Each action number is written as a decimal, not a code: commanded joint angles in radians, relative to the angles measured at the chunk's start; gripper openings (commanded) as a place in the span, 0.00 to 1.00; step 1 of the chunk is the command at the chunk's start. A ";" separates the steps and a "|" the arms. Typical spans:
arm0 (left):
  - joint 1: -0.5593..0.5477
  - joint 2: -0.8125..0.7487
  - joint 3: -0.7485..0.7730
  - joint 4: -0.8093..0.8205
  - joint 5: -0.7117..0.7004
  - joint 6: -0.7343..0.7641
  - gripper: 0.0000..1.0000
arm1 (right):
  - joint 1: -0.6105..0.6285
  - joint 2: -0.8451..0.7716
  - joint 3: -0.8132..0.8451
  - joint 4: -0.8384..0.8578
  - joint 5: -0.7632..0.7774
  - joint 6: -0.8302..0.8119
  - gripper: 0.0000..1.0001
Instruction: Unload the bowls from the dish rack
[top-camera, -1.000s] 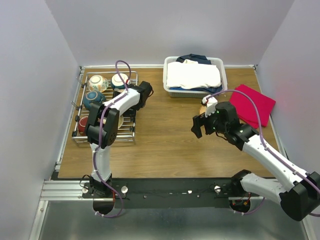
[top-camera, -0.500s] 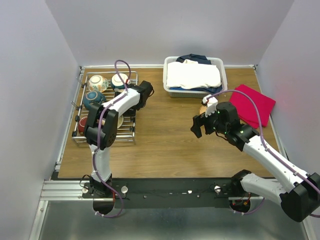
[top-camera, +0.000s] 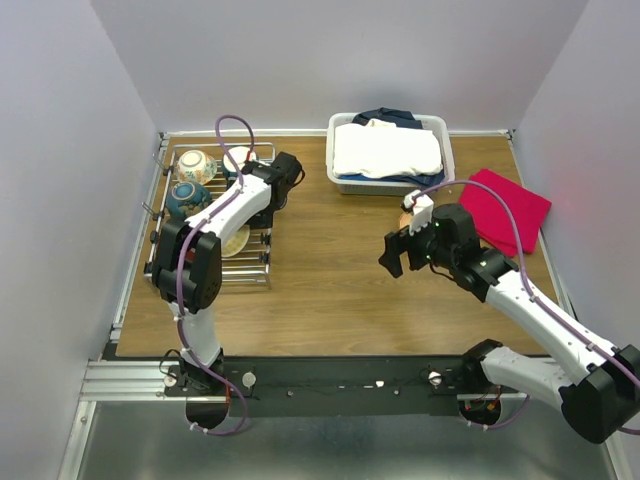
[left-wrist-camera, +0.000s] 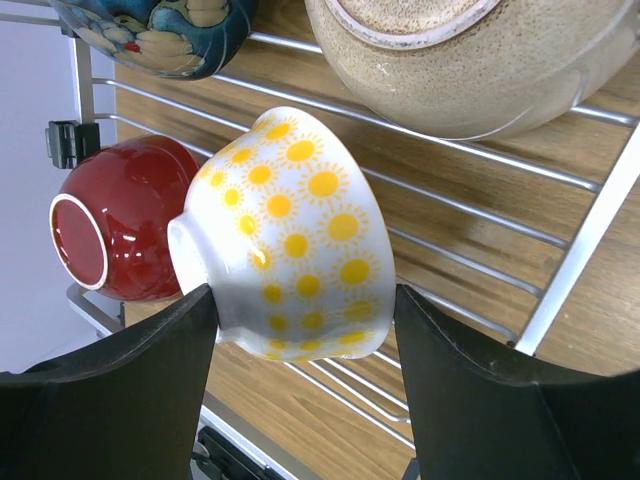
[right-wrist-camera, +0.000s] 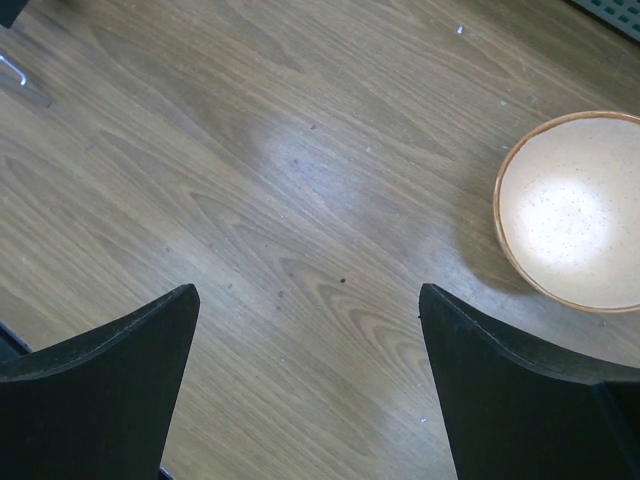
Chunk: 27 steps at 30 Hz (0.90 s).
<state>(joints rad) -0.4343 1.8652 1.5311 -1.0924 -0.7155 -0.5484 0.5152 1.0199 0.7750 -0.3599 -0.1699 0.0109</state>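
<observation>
Sun-patterned bowl (left-wrist-camera: 290, 240) is lying tilted inside left gripper (left-wrist-camera: 302, 295), pinched across its sides over dish rack (left-wrist-camera: 588, 245); right gripper (right-wrist-camera: 307, 290) is hanging wide open, well apart.

On the wooden table (top-camera: 330, 270), a dish rack (top-camera: 256, 262) is set at the left, a white basket (top-camera: 447, 150) at the far edge, a red cloth (top-camera: 510, 208) at the right, and a cream bowl (right-wrist-camera: 570, 210) near it.

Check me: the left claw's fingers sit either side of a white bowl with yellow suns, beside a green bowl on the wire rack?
Nearly. The left wrist view shows the neighbouring bowl is red, not green; the left gripper, sun-patterned white bowl and wire rack are as you said.
</observation>
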 joint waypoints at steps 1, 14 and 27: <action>-0.006 -0.064 0.031 0.011 0.013 0.005 0.52 | 0.002 0.006 0.024 0.025 -0.069 0.027 0.98; 0.028 -0.242 0.000 0.101 0.117 0.019 0.50 | 0.005 0.121 0.023 0.326 -0.391 0.233 1.00; 0.101 -0.552 -0.164 0.333 0.450 -0.028 0.47 | 0.028 0.406 0.081 0.815 -0.548 0.644 1.00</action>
<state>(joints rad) -0.3367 1.3952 1.4113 -0.8948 -0.4309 -0.5484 0.5308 1.3388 0.8158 0.1932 -0.6346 0.4297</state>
